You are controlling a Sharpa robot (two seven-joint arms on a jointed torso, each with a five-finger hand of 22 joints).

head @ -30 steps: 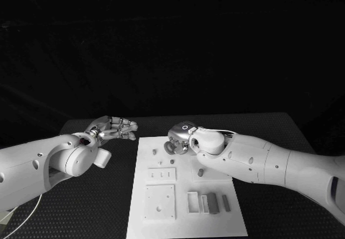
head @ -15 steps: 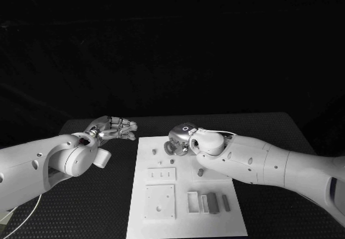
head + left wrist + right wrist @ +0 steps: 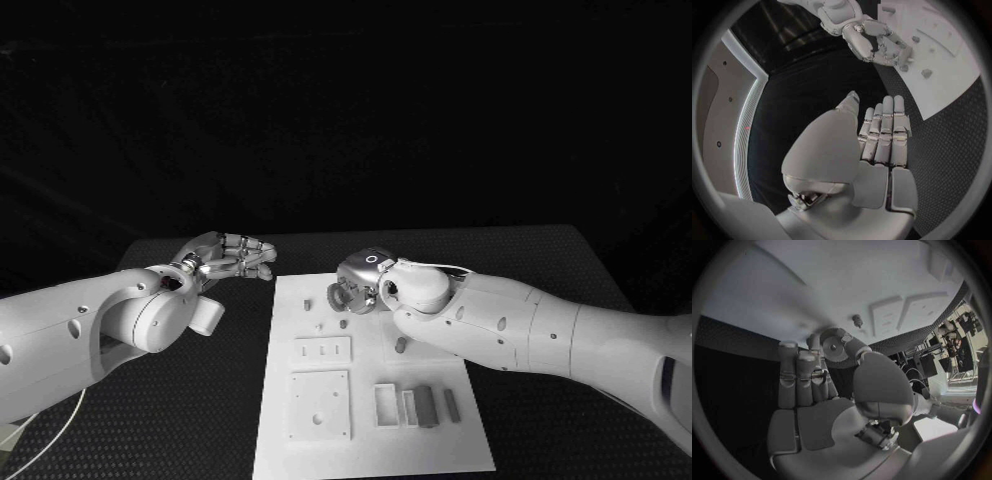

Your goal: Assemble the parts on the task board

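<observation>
The white task board [image 3: 433, 420] lies in the middle of the black table. Small dark parts lie at its far end [image 3: 307, 304], [image 3: 346, 323], and another [image 3: 401, 345] sits beside my right forearm. My right hand [image 3: 361, 285] hovers low over the board's far end, its fingers [image 3: 879, 45] curled down toward the plate beside a small part [image 3: 926, 73]. I cannot tell whether anything is pinched in them. A small peg [image 3: 857, 320] stands on the board to the left of this hand. My left hand [image 3: 231, 258] hangs left of the board, its fingers [image 3: 882, 132] held out nearly straight, empty.
Nearer the front, the board carries two raised square plates [image 3: 323, 351], [image 3: 320, 404] and a row of slim blocks [image 3: 418, 407]. Black textured table [image 3: 188, 420] surrounds the board on both sides.
</observation>
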